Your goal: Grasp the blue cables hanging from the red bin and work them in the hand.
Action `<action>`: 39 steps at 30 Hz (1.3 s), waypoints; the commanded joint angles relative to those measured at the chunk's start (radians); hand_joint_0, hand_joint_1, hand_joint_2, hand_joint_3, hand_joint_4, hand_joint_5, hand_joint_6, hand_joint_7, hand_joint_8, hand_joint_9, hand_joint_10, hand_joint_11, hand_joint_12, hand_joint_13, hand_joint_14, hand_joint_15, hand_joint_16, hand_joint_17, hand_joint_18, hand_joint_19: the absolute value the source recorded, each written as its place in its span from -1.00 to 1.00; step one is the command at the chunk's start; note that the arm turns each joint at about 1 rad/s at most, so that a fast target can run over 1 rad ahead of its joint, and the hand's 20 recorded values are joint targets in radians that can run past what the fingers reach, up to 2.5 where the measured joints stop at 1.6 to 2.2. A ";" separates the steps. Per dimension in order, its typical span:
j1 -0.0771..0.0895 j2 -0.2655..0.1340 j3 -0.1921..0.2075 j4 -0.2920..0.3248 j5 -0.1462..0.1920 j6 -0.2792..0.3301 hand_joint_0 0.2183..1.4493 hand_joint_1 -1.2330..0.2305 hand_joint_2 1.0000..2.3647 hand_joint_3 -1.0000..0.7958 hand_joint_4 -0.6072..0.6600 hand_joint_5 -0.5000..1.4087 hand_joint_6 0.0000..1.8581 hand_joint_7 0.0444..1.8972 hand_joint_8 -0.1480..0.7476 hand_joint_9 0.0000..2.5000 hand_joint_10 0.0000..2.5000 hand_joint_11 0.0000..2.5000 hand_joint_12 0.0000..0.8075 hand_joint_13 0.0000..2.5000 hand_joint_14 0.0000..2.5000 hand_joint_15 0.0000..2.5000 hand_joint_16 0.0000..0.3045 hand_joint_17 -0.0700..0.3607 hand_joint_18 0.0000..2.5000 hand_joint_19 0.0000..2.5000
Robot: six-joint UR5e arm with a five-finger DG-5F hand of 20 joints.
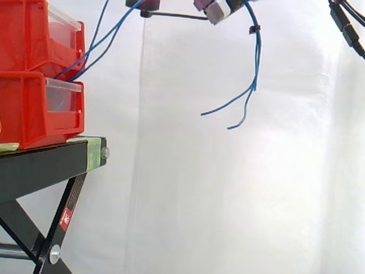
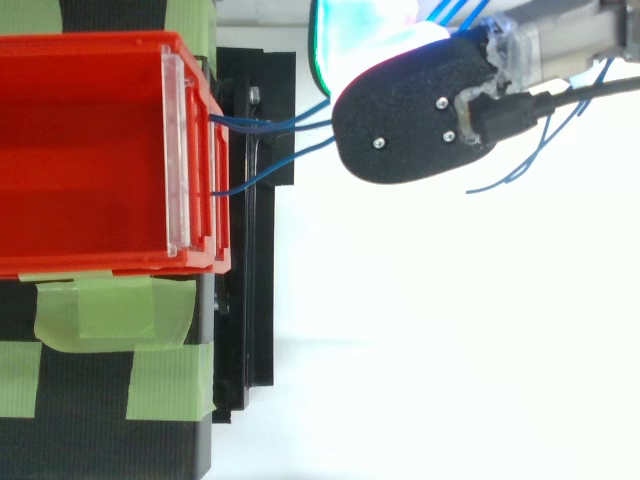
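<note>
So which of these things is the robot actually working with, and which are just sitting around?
In the job: hand, blue cables, red bin they hang from.
Just there: black stand, green tape, white curtain.

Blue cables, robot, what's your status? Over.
Hand high, apart from red bin. Blue cables run from bin to hand, ends dangling below. Nothing in the way.
</note>
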 commanded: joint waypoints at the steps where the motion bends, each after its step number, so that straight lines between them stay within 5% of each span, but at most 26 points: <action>1: -0.001 0.000 0.000 0.010 -0.002 0.000 0.15 -0.25 -0.99 -0.84 0.32 0.18 -0.94 0.73 0.49 0.39 1.00 1.00 0.91 0.67 1.00 0.61 0.61 0.18 1.00 -0.39; 4: 0.000 0.000 0.000 0.016 -0.004 0.002 0.17 -0.24 -0.99 -0.82 0.34 0.12 -0.69 0.66 0.49 0.39 1.00 1.00 0.91 0.67 1.00 0.61 0.61 0.18 1.00 -0.39; 10: 0.000 0.000 0.000 0.013 -0.023 0.002 0.16 -0.25 -0.98 -0.67 0.30 0.09 -0.52 0.53 0.49 0.39 1.00 1.00 0.91 0.67 1.00 0.61 0.61 0.18 1.00 -0.39; 17: 0.000 0.001 0.000 0.010 -0.046 -0.003 0.15 -0.26 -0.98 -0.61 0.28 0.10 -0.51 0.51 0.49 0.39 1.00 1.00 0.91 0.67 1.00 0.61 0.61 0.18 1.00 -0.39; 39: 0.000 0.000 0.000 0.010 -0.043 -0.005 0.15 -0.27 -0.98 -0.62 0.29 0.10 -0.51 0.52 0.49 0.39 1.00 1.00 0.91 0.67 1.00 0.61 0.61 0.18 1.00 -0.39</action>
